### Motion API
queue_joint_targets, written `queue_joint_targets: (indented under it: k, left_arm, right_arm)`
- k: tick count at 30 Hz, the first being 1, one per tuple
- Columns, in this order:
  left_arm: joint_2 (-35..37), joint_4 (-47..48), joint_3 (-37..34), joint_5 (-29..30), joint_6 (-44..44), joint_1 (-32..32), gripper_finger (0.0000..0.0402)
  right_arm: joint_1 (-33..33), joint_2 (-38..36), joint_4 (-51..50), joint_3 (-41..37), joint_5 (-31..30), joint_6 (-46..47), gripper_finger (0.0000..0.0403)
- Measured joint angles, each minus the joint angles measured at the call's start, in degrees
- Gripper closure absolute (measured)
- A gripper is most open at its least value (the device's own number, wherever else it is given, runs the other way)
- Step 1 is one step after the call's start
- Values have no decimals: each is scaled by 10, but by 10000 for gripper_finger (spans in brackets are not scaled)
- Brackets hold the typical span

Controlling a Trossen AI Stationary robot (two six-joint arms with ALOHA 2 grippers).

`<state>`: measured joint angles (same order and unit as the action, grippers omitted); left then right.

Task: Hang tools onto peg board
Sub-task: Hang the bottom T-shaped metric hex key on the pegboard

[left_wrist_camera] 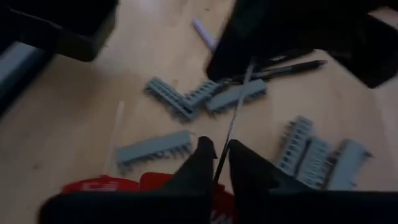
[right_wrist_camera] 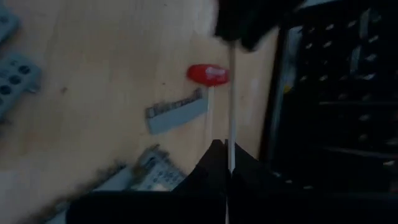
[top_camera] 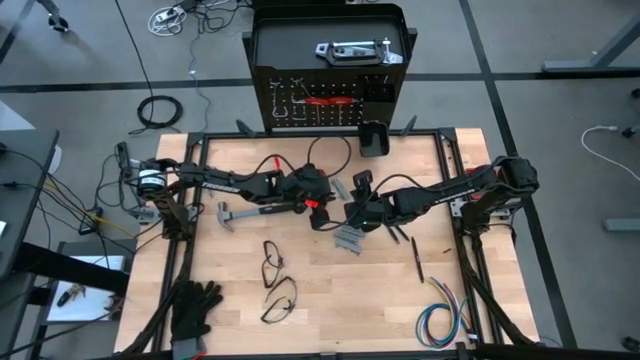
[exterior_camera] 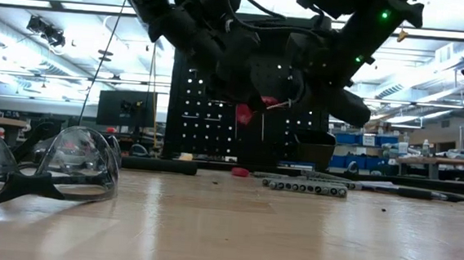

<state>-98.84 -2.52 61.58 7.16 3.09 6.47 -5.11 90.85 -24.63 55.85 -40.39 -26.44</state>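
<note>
Peg board (top_camera: pixel 330 75) stands upright at table's far edge, a few tools already hung. Both arms meet mid-table above grey metal pieces (top_camera: pixel 347 238). Right gripper (right_wrist_camera: pixel 225 152) clenched on thin steel shaft (right_wrist_camera: pixel 231 93), long axis running straight out from fingertips toward the left gripper. Left gripper (left_wrist_camera: pixel 217 154) pinches the same shaft's other end, apparently loosening; red handle (left_wrist_camera: pixel 102 185) beside it.

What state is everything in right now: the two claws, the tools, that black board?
Right gripper: shut on thin steel rod.
Left gripper: at the same rod, mid-table.
Hammer: lying flat on the table.
Grey metal pieces: scattered, lying flat.
Peg board: upright, red-handled tool hanging on it.
</note>
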Motion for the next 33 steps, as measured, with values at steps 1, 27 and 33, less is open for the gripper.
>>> queue_joint_targets:
  k: [1,27,33]
  left_arm:
    - [0,-2,0,12,-5,-1,321]
    - [-1,22,-5,41,-28,-6,204]
    - [-1,-54,-54,30,-1,6,204]
  right_arm:
    - [1,0,-10,0,6,17,400]
    - [117,-4,-39,0,214,147,287]
    - [135,6,-6,0,220,82,259]
